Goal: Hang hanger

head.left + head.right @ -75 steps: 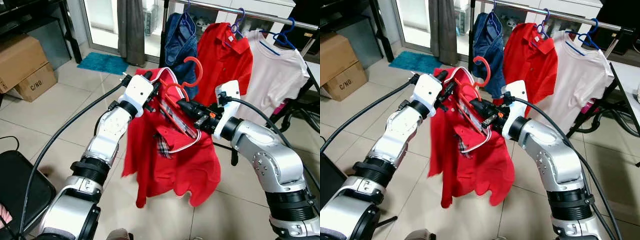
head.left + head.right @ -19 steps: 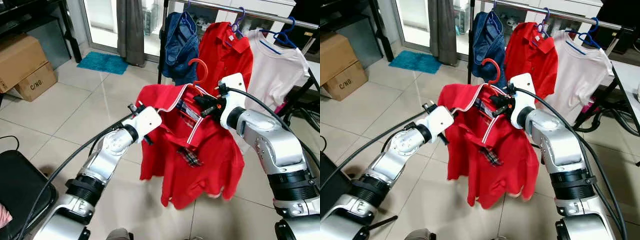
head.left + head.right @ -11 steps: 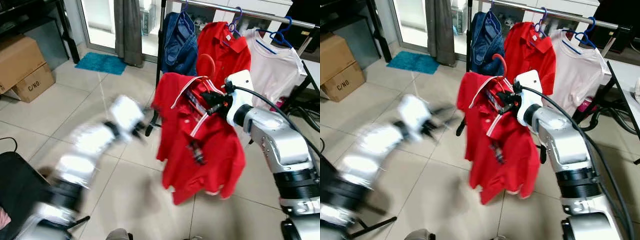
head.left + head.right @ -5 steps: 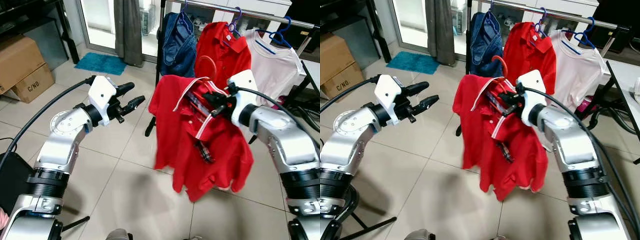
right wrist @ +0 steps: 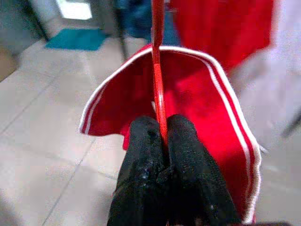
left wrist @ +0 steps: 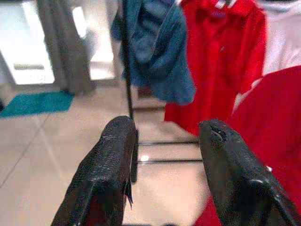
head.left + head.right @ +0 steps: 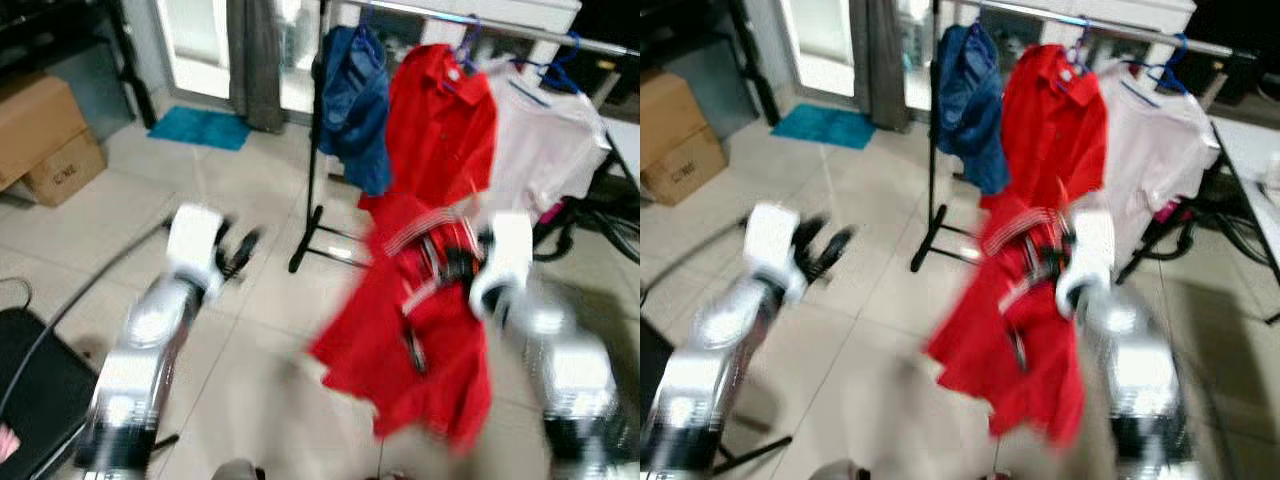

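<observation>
The eye views are blurred by motion. My right gripper [image 5: 160, 150] is shut on the neck of a red hanger [image 5: 157, 70], which carries a red polo shirt [image 7: 420, 340] with white-striped collar. The shirt hangs in front of me, below the clothes rail [image 7: 480, 25]. In the left eye view the right gripper [image 7: 455, 262] sits at the shirt's collar. My left gripper [image 6: 167, 129] is open and holds nothing; it hovers over the floor to the left of the shirt, left gripper [image 7: 240, 250].
On the rail hang a denim garment [image 7: 360, 110], another red polo [image 7: 445, 120] and a white T-shirt [image 7: 545, 130]. The rack's black pole [image 7: 315, 150] stands between my arms. Cardboard boxes [image 7: 40, 130], a teal mat [image 7: 205, 128] and a black seat [image 7: 30, 380] lie left.
Both arms have dropped lower in the picture and now blur. The right gripper still carries the hanger and shirt, now lower; the left gripper stays open and apart from the shirt.
</observation>
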Available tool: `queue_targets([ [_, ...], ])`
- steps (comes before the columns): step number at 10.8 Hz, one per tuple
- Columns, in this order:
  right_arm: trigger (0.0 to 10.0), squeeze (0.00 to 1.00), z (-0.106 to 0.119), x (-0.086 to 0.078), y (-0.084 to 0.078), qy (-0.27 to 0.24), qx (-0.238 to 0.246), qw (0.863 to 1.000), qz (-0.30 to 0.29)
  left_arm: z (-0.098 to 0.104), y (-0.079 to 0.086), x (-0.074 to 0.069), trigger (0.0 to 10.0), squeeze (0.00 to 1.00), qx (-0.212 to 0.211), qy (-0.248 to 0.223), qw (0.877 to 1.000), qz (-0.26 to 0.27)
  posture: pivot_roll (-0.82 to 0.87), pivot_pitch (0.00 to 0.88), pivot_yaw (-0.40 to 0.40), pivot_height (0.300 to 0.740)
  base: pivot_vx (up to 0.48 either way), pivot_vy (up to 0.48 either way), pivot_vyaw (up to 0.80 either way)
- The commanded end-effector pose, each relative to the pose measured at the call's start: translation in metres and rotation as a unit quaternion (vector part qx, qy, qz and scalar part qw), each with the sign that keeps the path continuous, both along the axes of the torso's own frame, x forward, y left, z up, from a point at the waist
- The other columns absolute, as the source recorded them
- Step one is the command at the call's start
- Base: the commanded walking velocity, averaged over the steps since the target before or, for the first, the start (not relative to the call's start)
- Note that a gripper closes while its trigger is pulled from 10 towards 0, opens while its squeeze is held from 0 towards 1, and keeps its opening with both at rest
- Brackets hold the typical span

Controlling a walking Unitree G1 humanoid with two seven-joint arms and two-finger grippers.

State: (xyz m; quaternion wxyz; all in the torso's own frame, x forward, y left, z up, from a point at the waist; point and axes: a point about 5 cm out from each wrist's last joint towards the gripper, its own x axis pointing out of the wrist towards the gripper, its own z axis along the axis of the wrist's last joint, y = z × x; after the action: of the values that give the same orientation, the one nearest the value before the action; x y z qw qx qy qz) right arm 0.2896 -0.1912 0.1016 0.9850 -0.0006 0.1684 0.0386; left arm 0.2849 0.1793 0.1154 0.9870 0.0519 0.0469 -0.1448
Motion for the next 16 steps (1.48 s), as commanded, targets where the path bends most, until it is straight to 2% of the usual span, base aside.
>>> queue_targets([
  [1,10.0,0.00,0.017,0.002,-0.005,-0.055,-0.014,0.998,-0.030,0.003,-0.006,-0.004,10.0,0.00,0.004,-0.011,1.000,0.005,0.05,0.012,-0.029,0.740,0.000,0.000,0.00],
  [2,10.0,0.00,0.006,-0.007,0.004,-0.041,0.012,0.999,-0.028,-0.007,-0.013,-0.011,10.0,0.00,0.044,0.003,0.999,0.001,0.05,0.029,-0.035,0.740,0.000,0.000,0.00],
  [3,10.0,0.00,-0.003,-0.013,0.008,-0.022,0.028,0.999,-0.034,-0.015,-0.014,-0.012,10.0,0.00,0.060,0.013,0.998,0.009,0.05,0.032,-0.037,0.740,0.255,0.000,0.00],
  [5,10.0,0.00,-0.008,-0.016,0.010,-0.028,0.025,0.998,-0.044,-0.009,-0.013,-0.011,10.0,0.00,0.044,0.008,0.999,0.027,0.06,0.030,-0.038,0.740,0.274,0.000,0.00],
  [8,10.0,0.00,-0.004,-0.016,0.013,-0.059,-0.031,0.997,-0.034,-0.006,-0.021,-0.006,10.0,0.00,0.041,0.004,0.999,0.013,0.04,0.046,-0.006,0.740,0.335,0.000,0.00],
  [10,10.0,0.00,-0.003,-0.020,0.013,-0.065,0.008,0.997,-0.037,-0.007,-0.025,-0.007,10.0,0.00,0.040,0.006,0.999,0.014,0.04,0.051,-0.012,0.740,0.358,0.000,0.00],
  [11,10.0,0.00,0.002,-0.017,0.015,-0.068,0.019,0.997,-0.027,-0.006,-0.026,-0.006,10.0,0.00,0.040,0.006,0.999,0.010,0.03,0.057,-0.013,0.740,0.360,0.000,0.00],
  [15,10.0,0.00,0.002,-0.014,0.013,-0.068,0.011,0.998,-0.004,-0.005,-0.028,-0.008,10.0,0.00,0.042,0.005,0.999,0.006,0.05,0.061,-0.010,0.740,0.364,0.000,-0.16],
  [16,10.0,0.00,0.002,-0.009,0.020,-0.074,0.008,0.997,0.005,-0.003,-0.018,-0.006,10.0,0.00,0.039,-0.001,0.999,0.018,0.03,0.042,-0.017,0.740,0.405,0.000,0.00],
])
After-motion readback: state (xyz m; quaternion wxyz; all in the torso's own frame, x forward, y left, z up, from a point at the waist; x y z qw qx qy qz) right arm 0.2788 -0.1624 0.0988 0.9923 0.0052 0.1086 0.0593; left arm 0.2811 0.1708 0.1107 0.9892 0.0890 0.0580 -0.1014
